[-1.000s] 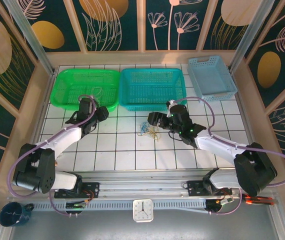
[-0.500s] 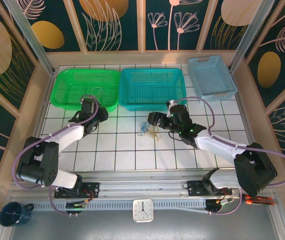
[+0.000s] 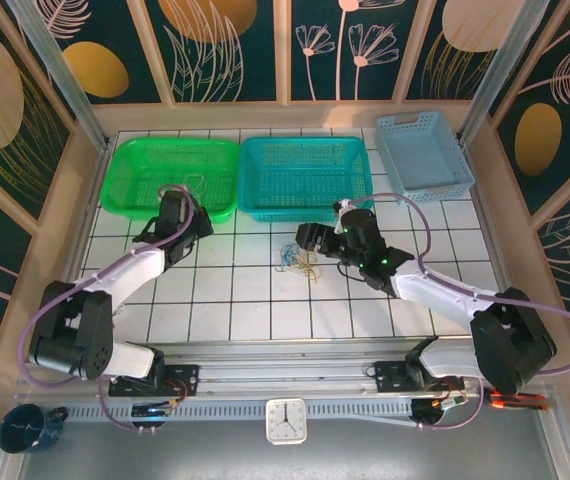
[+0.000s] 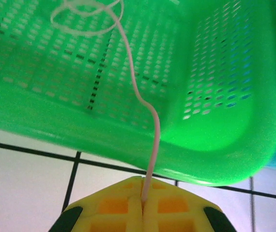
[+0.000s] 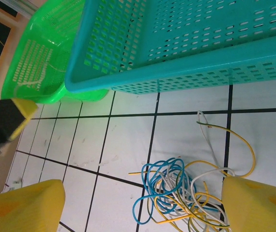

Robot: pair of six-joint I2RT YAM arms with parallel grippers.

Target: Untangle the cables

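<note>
The left gripper (image 4: 143, 195) is sitting just in front of the green basket (image 4: 225, 145), its jaws pressed together and pinching a thin white cable (image 4: 150, 130) between the yellow pads. That strand is climbing over the basket's near wall and curling into a loop (image 4: 87, 14) above the mesh floor. Over on the other side, the right gripper (image 3: 308, 240) is hanging low over the white-tiled table (image 3: 255, 300) with its jaws spread wide, gripping nothing. From the wrist view its yellow fingers (image 5: 24, 208) are framing the tangle of cables (image 5: 176, 193), a small heap of blue, white and yellow wires lying on the tiles near the teal basket (image 5: 186, 72) but apart from it. One yellow strand (image 5: 242, 145) is arcing out to the right of the heap. The finger on that side is not touching the wires. The pale blue basket (image 3: 425, 185) is standing at the far right.
</note>
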